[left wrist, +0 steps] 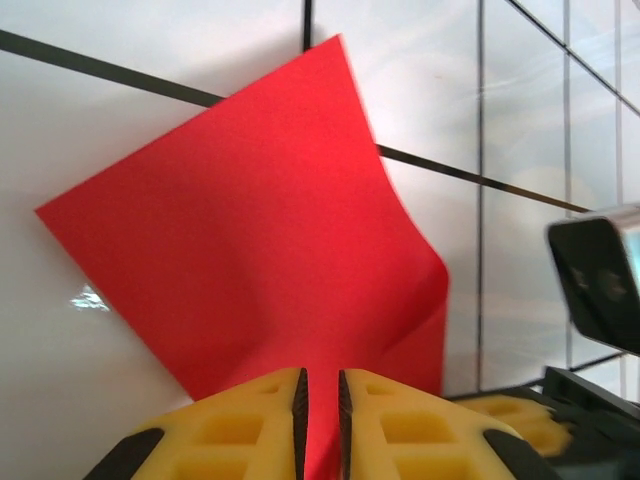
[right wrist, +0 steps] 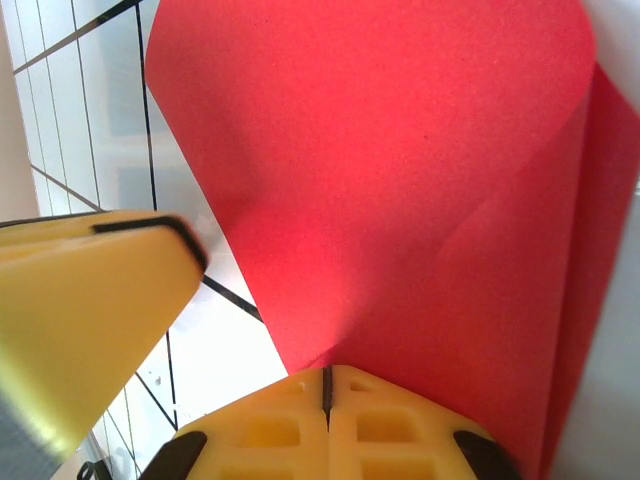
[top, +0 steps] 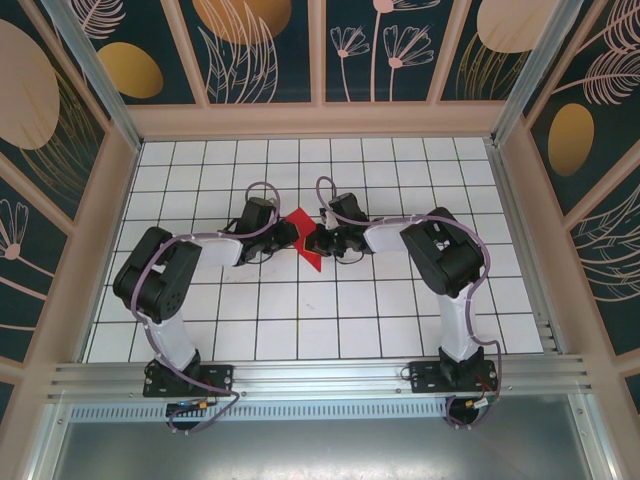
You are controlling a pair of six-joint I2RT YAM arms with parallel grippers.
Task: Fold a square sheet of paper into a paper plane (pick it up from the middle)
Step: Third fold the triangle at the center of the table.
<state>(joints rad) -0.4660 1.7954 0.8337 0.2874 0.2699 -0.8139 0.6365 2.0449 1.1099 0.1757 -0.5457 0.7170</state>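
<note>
At the middle of the tiled bench [top: 300, 330], seen from above, the square sheet of paper [top: 305, 243] hangs between the two arms, one corner towards 12 o'clock and another towards 6 o'clock. The left tool [top: 286, 238] meets it from 9 o'clock and the right tool [top: 322, 240] from 3 o'clock. The two tools are just beside each other across the sheet. In the left wrist view the left tool's yellow fingers [left wrist: 250, 410] stand nearly together, leaving only a slim gap, and red paper runs down into it, but the sheet is not yet pinched there. From that gap the sheet fans out towards 11 o'clock and bows over along its 2 o'clock edge rather than lying flat. In the right wrist view the right tool's fingers [right wrist: 390, 420] are pressed tight together, with the paper's lower edge running into their seam, and the sheet curls over towards 1 o'clock.
</note>
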